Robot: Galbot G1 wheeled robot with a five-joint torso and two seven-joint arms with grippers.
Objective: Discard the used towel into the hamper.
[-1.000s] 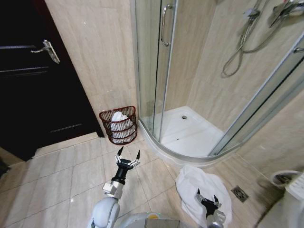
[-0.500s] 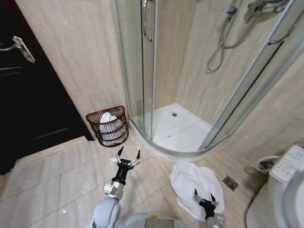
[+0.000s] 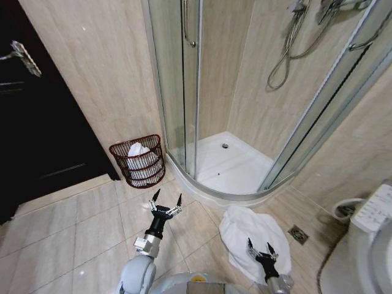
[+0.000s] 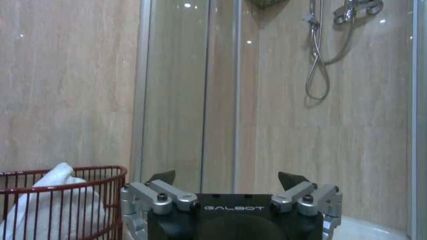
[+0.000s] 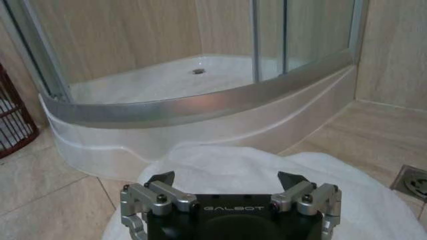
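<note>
**Towel on the floor, hamper by the wall, both grippers empty**

A white towel lies crumpled on the tiled floor just outside the curved sill of the shower enclosure, close to a small floor drain. In the right wrist view the towel spreads out directly under and ahead of that arm's gripper, with the shower tray's rounded edge just beyond it.

The right gripper hangs over the near part of the towel, its fingers spread wide and holding nothing (in the right wrist view the right gripper shows both fingertips well apart, with only cloth visible between them).

The left gripper is raised over bare floor tiles, between the robot and the hamper, also spread wide open and empty. In its own wrist view the left gripper points toward the shower glass, with the hamper off to one side.

The hamper, a round dark red wire basket, stands on the floor against the beige wall, between the dark door and the shower enclosure. White cloth already sits inside it, showing through the wires and poking above the rim; the left wrist view shows the hamper the same way. The towel and the hamper are well apart.
</note>
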